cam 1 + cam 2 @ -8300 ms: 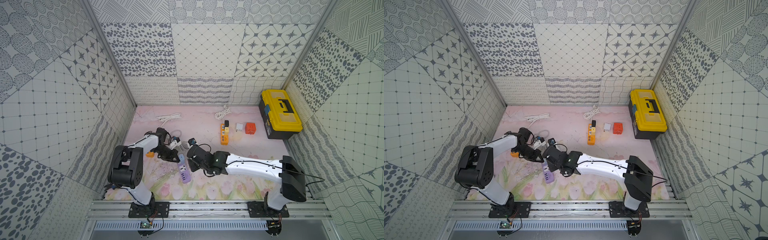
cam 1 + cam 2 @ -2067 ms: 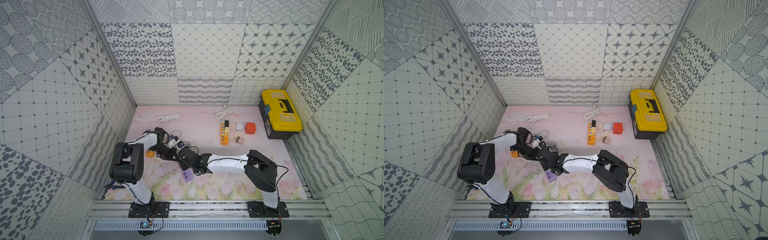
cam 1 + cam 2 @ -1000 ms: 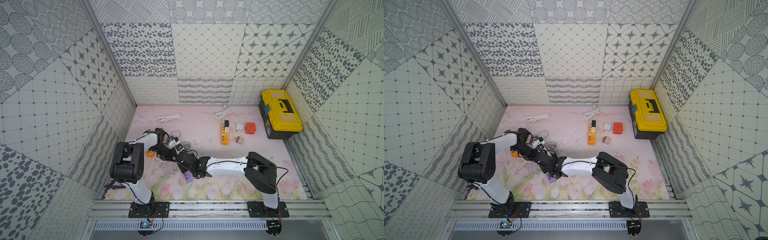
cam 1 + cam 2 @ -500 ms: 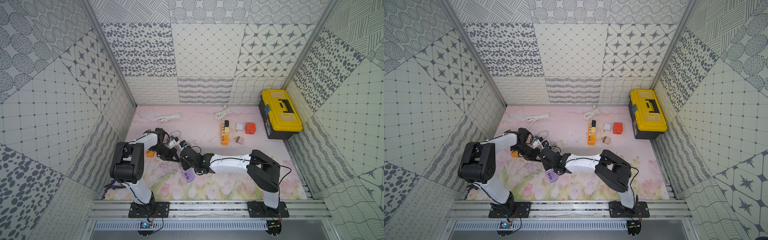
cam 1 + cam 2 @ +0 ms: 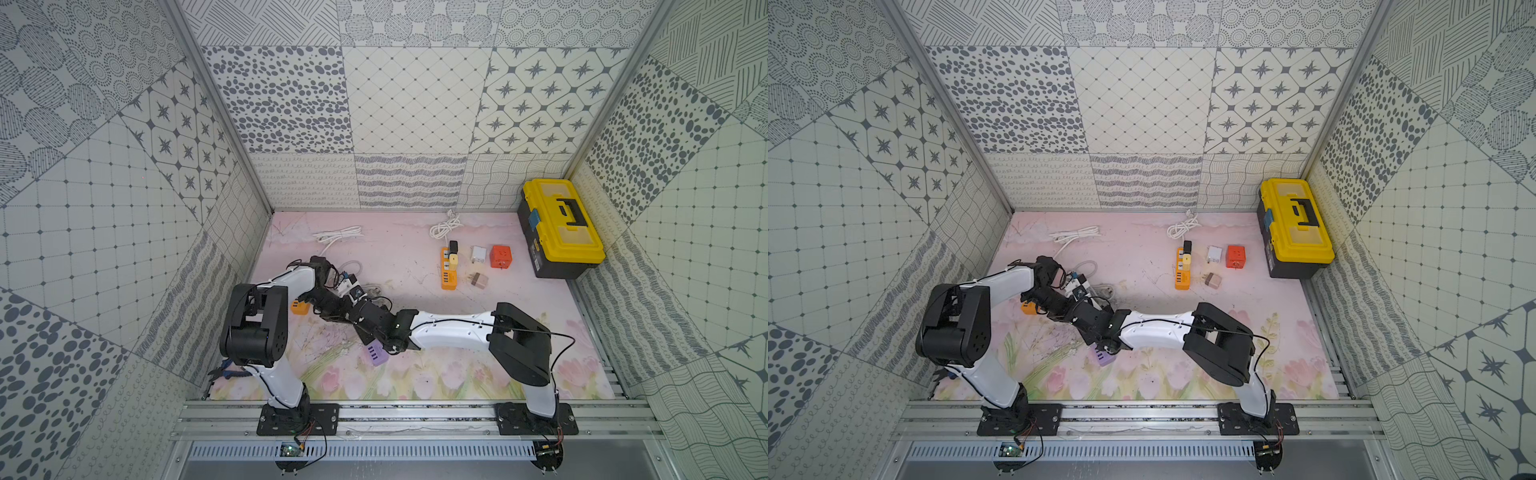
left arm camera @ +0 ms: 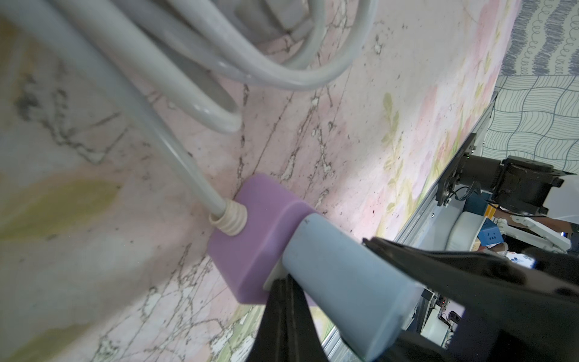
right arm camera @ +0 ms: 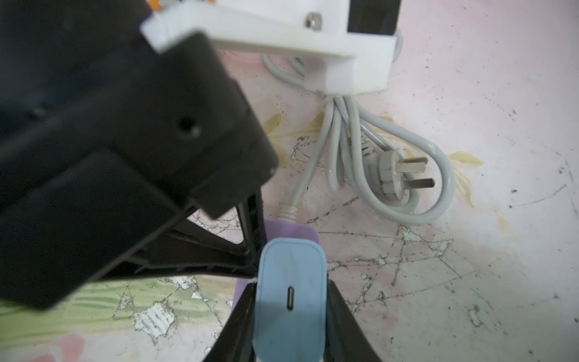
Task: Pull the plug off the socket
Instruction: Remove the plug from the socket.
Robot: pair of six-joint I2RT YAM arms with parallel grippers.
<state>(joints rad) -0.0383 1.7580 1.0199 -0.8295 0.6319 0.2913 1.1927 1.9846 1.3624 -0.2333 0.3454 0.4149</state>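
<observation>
A purple socket (image 6: 260, 238) lies flat on the pink mat, and only its near end (image 5: 376, 355) (image 5: 1102, 357) shows in both top views. A pale blue plug (image 7: 289, 291) (image 6: 341, 282) stands in its face, still seated against it. My right gripper (image 7: 291, 282) (image 5: 368, 334) is shut on the plug's two sides. My left gripper (image 6: 282, 283) (image 5: 351, 324) is shut with nothing in it. Its tips press on the socket right beside the plug, as the right wrist view shows (image 7: 253, 272). The socket's white cord (image 6: 175, 150) runs off to a coiled bundle.
The cord bundle with its pronged end (image 7: 401, 175) lies just behind the socket. A small orange block (image 5: 299, 307) sits by my left arm. Further back are an orange power strip (image 5: 449, 270), a white adapter (image 5: 478, 253), an orange cube (image 5: 500, 257), a beige adapter (image 5: 478, 280), white cables (image 5: 336, 235) and a yellow toolbox (image 5: 561, 224).
Since several seconds ago my right arm has folded its elbow up and drawn in. Over the last second my left gripper stays shut in place, my right one moves a little and comes back, and the socket has barely shifted.
</observation>
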